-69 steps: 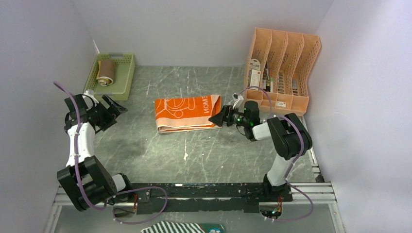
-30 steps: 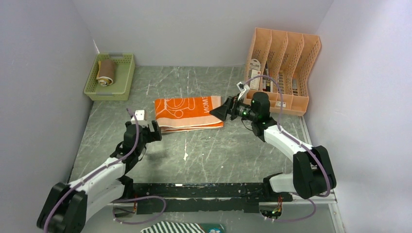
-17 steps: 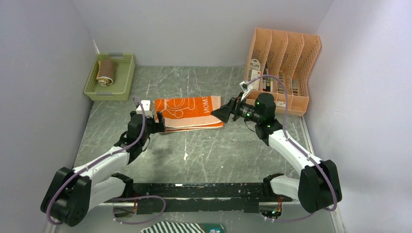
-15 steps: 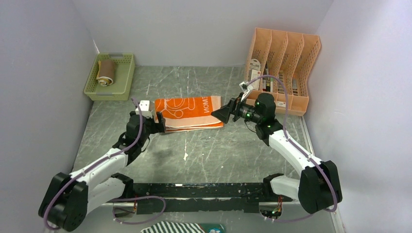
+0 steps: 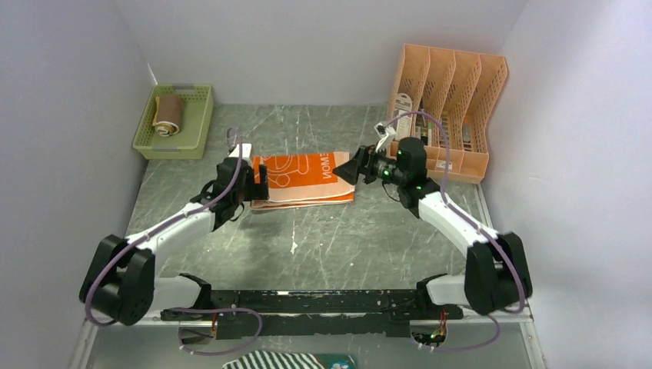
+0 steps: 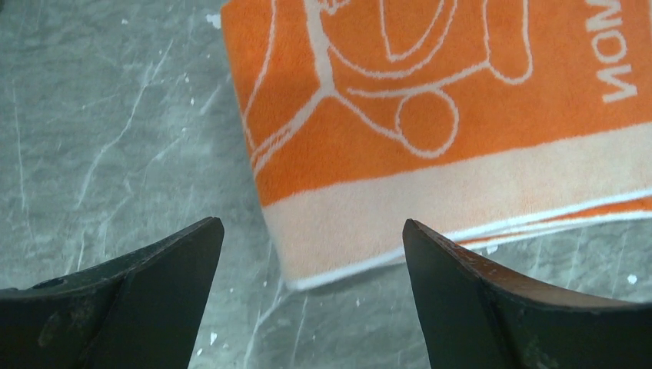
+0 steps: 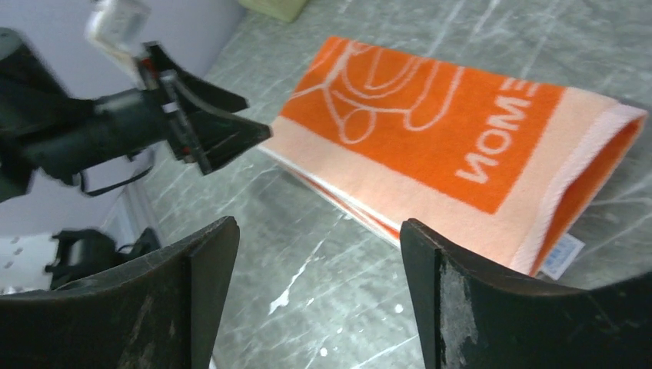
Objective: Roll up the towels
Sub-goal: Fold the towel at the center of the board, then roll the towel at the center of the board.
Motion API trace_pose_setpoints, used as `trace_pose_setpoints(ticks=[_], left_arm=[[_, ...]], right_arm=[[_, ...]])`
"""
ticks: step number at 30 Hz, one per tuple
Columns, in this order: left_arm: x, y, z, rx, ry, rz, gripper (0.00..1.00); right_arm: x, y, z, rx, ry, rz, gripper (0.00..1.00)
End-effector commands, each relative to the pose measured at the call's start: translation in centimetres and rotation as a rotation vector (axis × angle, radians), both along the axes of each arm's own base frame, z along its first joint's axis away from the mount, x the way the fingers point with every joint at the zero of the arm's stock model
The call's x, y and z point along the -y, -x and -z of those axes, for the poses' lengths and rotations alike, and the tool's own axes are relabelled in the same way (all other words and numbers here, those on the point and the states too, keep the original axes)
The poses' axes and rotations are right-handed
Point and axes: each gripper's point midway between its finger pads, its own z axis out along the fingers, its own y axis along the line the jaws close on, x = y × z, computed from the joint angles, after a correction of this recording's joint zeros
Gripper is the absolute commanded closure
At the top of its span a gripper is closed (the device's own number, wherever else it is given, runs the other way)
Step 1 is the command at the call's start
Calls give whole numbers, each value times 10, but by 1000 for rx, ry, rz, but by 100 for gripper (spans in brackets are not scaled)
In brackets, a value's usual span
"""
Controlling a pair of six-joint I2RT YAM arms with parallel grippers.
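The orange towel with a peach border and white cartoon lines lies folded flat mid-table. It also shows in the left wrist view and the right wrist view. My left gripper is open at its left end, its near-left corner between the jaws. My right gripper is open high above the towel's right end, with bare table between its jaws. The smaller tan towel lies rolled in the green basket.
A peach file organiser holding small items stands at the back right, close behind the right arm. Grey walls enclose the table on three sides. The green basket sits at the back left corner.
My left arm has swung from the far left across to the towel's left end, jaws open. My right gripper has lifted and shifted slightly toward the back, staying at the towel's right end.
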Motion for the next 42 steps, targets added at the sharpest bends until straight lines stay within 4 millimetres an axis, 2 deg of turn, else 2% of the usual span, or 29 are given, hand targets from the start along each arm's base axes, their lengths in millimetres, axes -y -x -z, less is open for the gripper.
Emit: trace_pose_setpoints(ticks=[1, 4, 5, 6, 8, 9, 11, 13, 16, 20, 24, 28, 34, 38, 42], left_arm=[[6, -26, -17, -25, 15, -12, 1], [2, -41, -18, -67, 61, -11, 1], [0, -44, -17, -88, 82, -9, 1], [-4, -47, -17, -99, 100, -17, 1], [-12, -52, -19, -107, 133, -30, 1], [-15, -53, -19, -107, 144, -32, 1], [-21, -54, -21, -103, 159, -37, 1], [-26, -53, -21, -103, 165, -45, 1], [-35, -51, -17, -115, 168, -64, 1], [-39, -50, -7, -150, 214, -119, 1], [-39, -51, 6, -180, 226, -143, 1], [-37, -53, 8, -171, 252, -148, 1], [-28, -58, 6, -160, 316, -121, 1], [-11, -63, 5, -164, 390, -56, 1], [3, -75, 2, -176, 419, 13, 1]], right_arm=[[-2, -41, 39, -104, 95, 95, 29], [-16, -60, 63, -134, 193, 93, 39], [-28, -59, 72, -132, 224, 67, 42], [-39, -65, 68, -114, 238, 54, 46], [-55, -69, 80, -140, 270, 27, 57], [-61, -71, 88, -164, 276, 17, 67], [-65, -72, 108, -228, 284, 13, 85], [-58, -75, 134, -289, 326, 54, 89], [-41, -74, 167, -351, 401, 112, 90], [-18, -79, 196, -403, 461, 171, 91], [6, -103, 226, -429, 562, 198, 92], [20, -130, 246, -417, 677, 143, 92], [29, -170, 243, -223, 757, -81, 85], [31, -213, 230, -92, 730, -146, 80], [34, -258, 220, -6, 777, -128, 80]])
